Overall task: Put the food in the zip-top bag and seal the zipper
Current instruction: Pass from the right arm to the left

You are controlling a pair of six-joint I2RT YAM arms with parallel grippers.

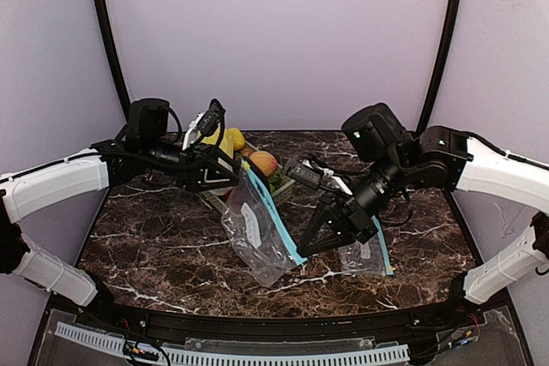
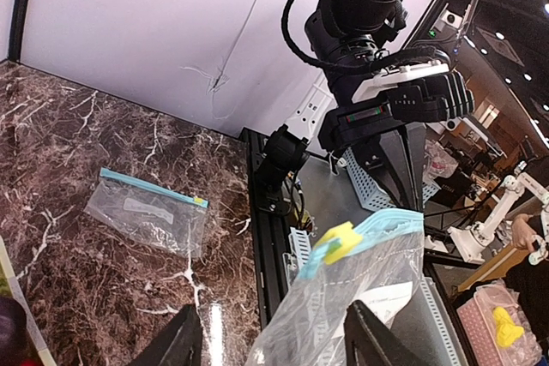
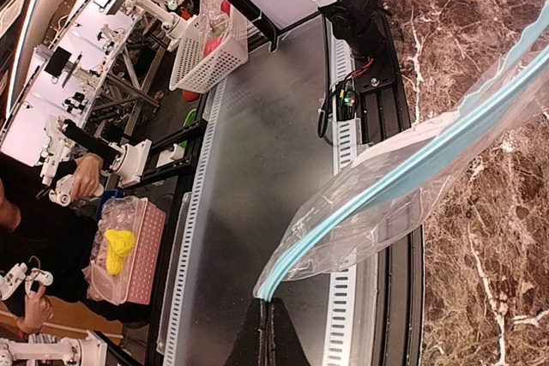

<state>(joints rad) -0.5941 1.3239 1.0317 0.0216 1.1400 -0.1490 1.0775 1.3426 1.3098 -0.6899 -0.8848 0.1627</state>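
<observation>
A clear zip-top bag [image 1: 257, 233] with a blue zipper strip hangs slanted over the table's middle, its bottom well above the marble. My right gripper [image 1: 305, 246] is shut on the zipper's lower end; the right wrist view shows the tips [image 3: 273, 310] pinching the bag [image 3: 412, 186]. My left gripper [image 1: 225, 171] is at the bag's upper end. In the left wrist view its fingers [image 2: 182, 342] stand apart, with the bag [image 2: 343, 297] and its yellow slider [image 2: 339, 242] between them, untouched on the left side. Behind the bag lie the orange peach [image 1: 263, 162] and a green fruit [image 1: 280, 180].
A second, flat zip-top bag [image 1: 364, 256] lies on the marble to the right, also in the left wrist view [image 2: 150, 212]. A yellow produce piece [image 1: 232, 140] sits by the peach. The table's black front rail [image 1: 257, 323] runs along the near edge.
</observation>
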